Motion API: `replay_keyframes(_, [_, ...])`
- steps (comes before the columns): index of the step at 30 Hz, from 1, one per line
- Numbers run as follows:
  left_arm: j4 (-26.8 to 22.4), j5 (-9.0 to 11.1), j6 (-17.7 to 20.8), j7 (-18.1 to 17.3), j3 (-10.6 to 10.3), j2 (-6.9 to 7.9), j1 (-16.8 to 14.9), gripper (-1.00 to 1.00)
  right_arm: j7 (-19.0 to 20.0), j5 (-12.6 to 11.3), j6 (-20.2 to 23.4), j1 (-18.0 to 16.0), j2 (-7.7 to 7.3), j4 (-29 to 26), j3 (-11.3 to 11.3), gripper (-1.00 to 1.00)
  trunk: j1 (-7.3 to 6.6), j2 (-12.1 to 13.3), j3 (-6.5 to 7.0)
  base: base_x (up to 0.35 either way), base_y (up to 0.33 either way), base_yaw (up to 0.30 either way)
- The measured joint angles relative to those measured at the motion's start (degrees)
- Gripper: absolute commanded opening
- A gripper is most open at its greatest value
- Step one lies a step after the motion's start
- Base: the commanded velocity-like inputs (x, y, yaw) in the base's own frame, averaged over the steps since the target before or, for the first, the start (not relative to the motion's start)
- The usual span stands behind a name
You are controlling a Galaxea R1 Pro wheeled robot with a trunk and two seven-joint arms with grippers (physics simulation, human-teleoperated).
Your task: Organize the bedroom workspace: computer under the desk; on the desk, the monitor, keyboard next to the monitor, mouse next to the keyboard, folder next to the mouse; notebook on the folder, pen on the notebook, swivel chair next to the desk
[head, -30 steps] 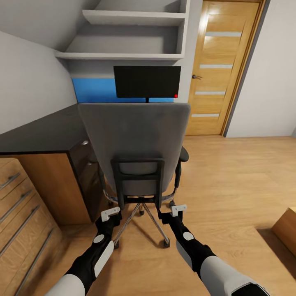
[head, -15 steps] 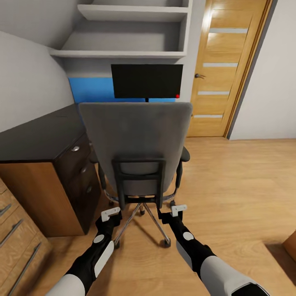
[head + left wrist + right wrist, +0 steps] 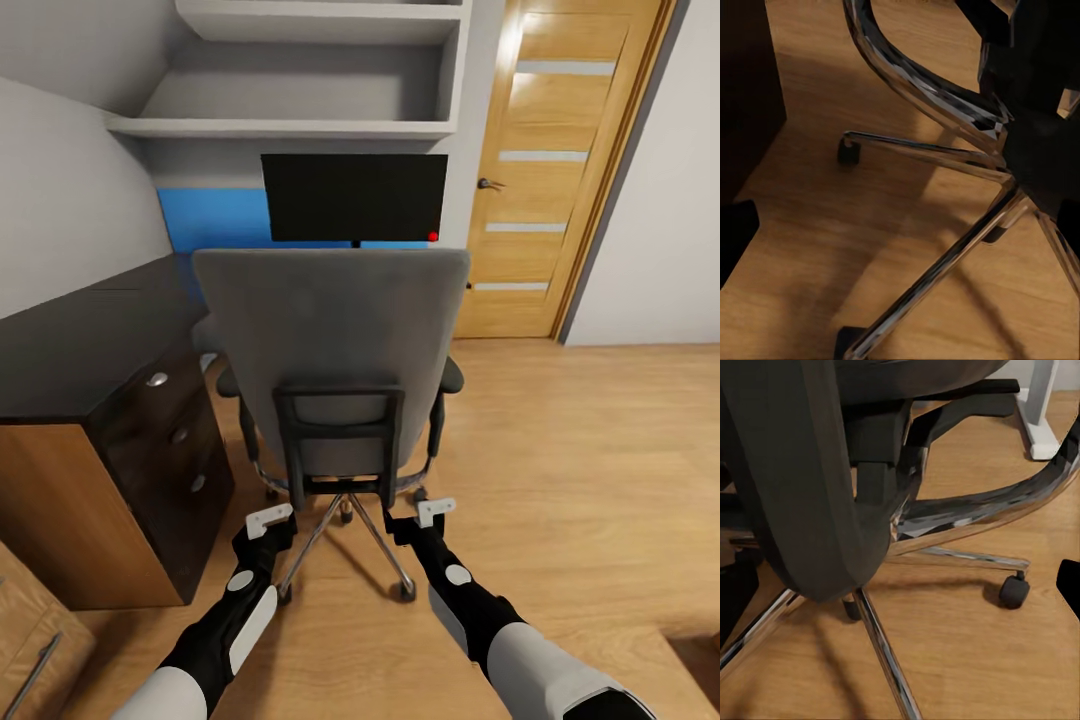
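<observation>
I see the swivel chair (image 3: 332, 330) from behind, its grey back toward me and its chrome base (image 3: 350, 520) on the wood floor. Past it the black monitor (image 3: 354, 196) stands on the black desk (image 3: 80, 345), against the blue panel (image 3: 210, 218). My left gripper (image 3: 268, 522) and right gripper (image 3: 430, 514) hang low on either side of the chair's base, both open and holding nothing. The left wrist view shows chrome legs (image 3: 937, 274) and a caster. In the right wrist view the seat underside (image 3: 817, 495) is close. The chair back hides the seat; folder, keyboard, mouse, notebook, pen and computer are out of view.
A dark drawer unit (image 3: 165, 440) with wood sides stands under the desk at left, close to the chair. An oak drawer front (image 3: 30, 650) is at the lower left corner. White shelves (image 3: 300, 100) hang above the monitor. A wooden door (image 3: 555, 180) is at the right, with open floor (image 3: 580, 460) before it.
The whole view has shifted: the drawer units slid left, the oak one mostly out of frame, and the monitor looks slightly larger. The chair and both grippers keep their places in the picture.
</observation>
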Motion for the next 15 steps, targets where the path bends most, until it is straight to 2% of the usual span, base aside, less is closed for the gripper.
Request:
replay_keyframes(7, [0.0, -0.1, 0.0, 0.0, 0.0, 0.01, 0.0, 1.0, 0.0, -0.1, 0.0, 0.0, 0.03, 0.0, -0.2, 1.0, 0.0, 0.0, 0.01, 0.239, -0.082, 0.195])
replay_keyframes(15, [-0.1, -0.3, 0.0, 0.0, 0.0, 0.0, 0.0, 1.0, 0.0, -0.1, 0.0, 0.0, -0.01, 0.0, -0.2, 1.0, 0.0, 0.0, 0.01, 0.21, -0.082, 0.026])
